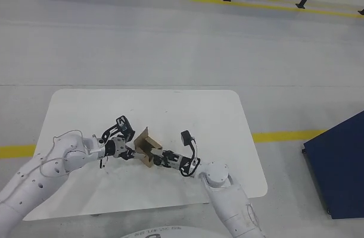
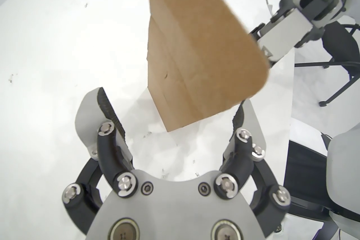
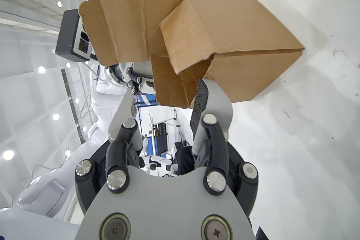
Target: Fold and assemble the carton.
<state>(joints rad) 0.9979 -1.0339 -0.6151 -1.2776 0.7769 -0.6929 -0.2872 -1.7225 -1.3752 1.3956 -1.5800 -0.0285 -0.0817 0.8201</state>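
The carton [image 1: 147,149] stands half-formed near the middle of the table [image 1: 199,113]. One corner is on the surface, the flaps are loose and one edge is torn.

The left gripper [image 2: 170,100] sits just left of the carton, spread wide and holding nothing. The carton's lower corner lies between its fingers [image 2: 104,109], and a flap overhangs the far one. The right gripper [image 3: 166,89] is at the carton's right side, about half open, straddling a small flap. One pad [image 3: 200,100] touches the torn edge, and nothing looks clamped.

With neither gripper gripping, the carton is free. A push from either side would likely slide it across the smooth table or tip it off its corner instead of folding a flap.

The right pad sits right at the tear, so closing or pulling there may rip it further and weaken the flap. If the left gripper closes now, it may catch the overhanging flap and crush the wall rather than bend it along its crease.

The two grippers are close together across a small carton, so a careless fold could knock them into each other.
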